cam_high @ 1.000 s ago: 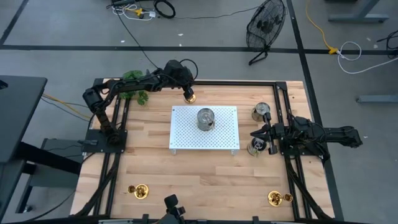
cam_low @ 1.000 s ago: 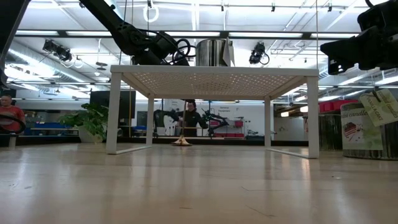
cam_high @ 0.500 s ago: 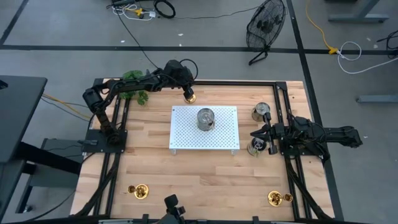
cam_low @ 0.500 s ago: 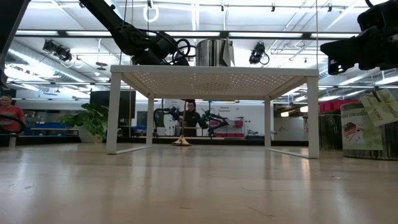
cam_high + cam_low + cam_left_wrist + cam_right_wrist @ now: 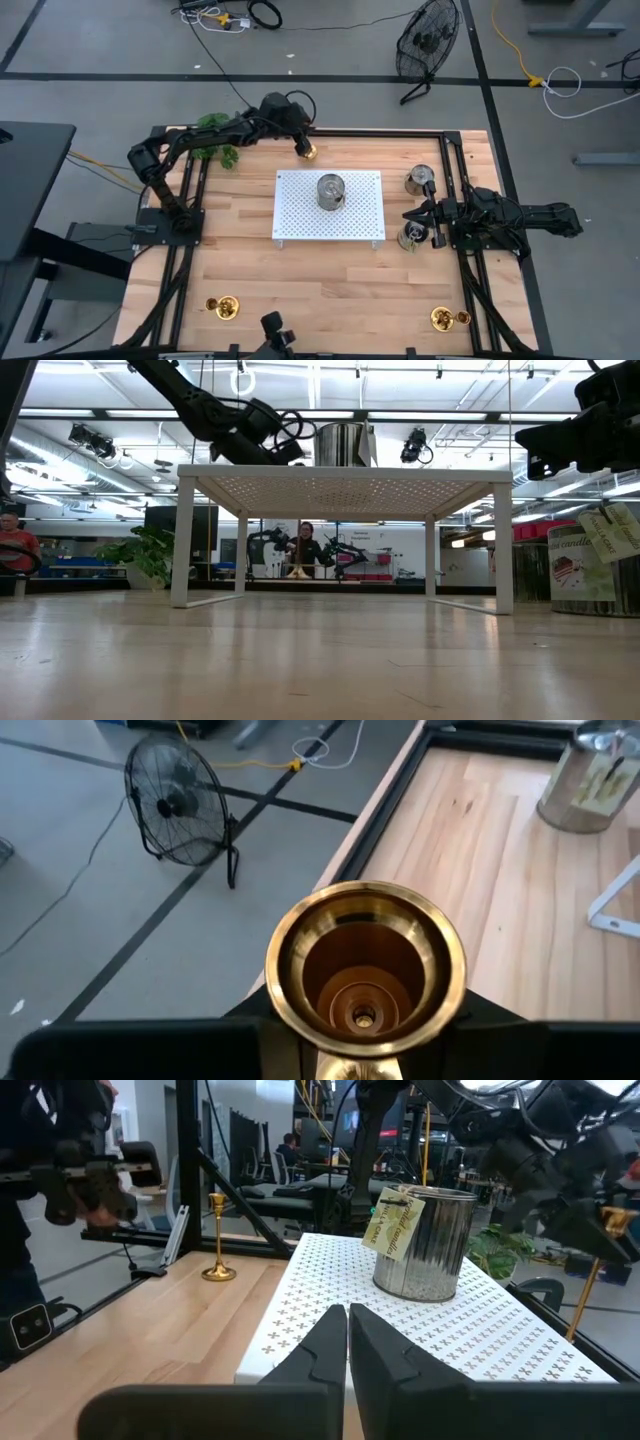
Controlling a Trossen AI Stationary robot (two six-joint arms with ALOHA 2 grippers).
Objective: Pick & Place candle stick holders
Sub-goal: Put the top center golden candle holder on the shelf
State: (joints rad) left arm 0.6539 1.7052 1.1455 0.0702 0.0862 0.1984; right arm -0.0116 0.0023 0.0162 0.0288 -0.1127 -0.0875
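A tall gold candle stick holder [image 5: 309,151] with a slim stem hangs at the table's far edge, with my left gripper [image 5: 302,143] shut on it. In the low view its round base [image 5: 296,573] is a little above the wood. Two more holders stand on their bases near the front corners, one at the left [image 5: 225,306] and one at the right [image 5: 441,318]. The left one also shows in the right wrist view [image 5: 217,1238]. At the table's right side my right gripper [image 5: 411,215] is shut with nothing in it. My left gripper has the holder between its two fingers [image 5: 495,1025], just under the flared cup [image 5: 365,970]; the cup hides the place of contact. The fingers slant down from the table's left. The stem [image 5: 588,1295] hangs below them, slightly tilted, with the base clear of the table.
A white perforated stand [image 5: 300,215] fills the table's middle, with a tin can [image 5: 330,190] on top. Two more tins [image 5: 421,180] [image 5: 409,238] sit by the right gripper. A green plant [image 5: 215,135] lies at the far left corner. Bare wood lies along the front.
My left gripper has gone up a little, still shut on the holder. The holder's base has lifted clear of the table.
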